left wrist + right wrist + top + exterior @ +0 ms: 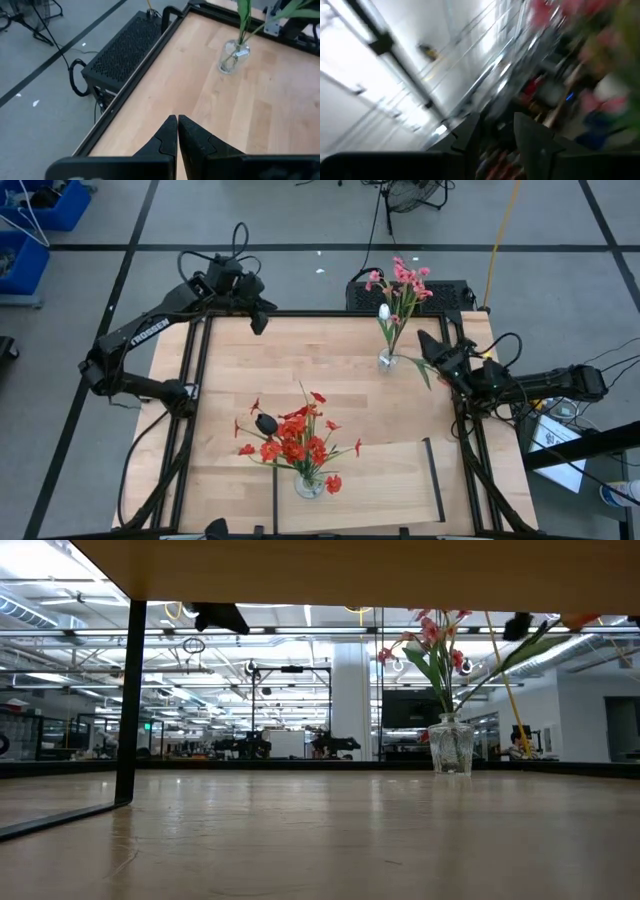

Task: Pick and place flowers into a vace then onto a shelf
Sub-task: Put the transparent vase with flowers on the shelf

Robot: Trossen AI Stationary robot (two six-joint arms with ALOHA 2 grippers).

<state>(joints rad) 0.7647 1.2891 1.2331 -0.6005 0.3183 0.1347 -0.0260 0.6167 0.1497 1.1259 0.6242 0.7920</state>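
Two dark, near-black jointed arms are seen from above. The left arm (pixel 150 330) is built of thick, blocky links and joint housings, and white lettering reading TROSSEN is printed along its upper link. Black cables are looped over its wrist housing in loose arcs. The right arm (pixel 540 385) is finished in the same matte black, with a black cable curled above its wrist and a small yellow-orange spot near it. The left claw (pixel 177 120) is formed of two flat, black, tapered fingers with stepped notches along their inner edges, mounted on a broad black bar. The right claw (pixel 495 132) shows two similar dark, wedge-shaped fingers.
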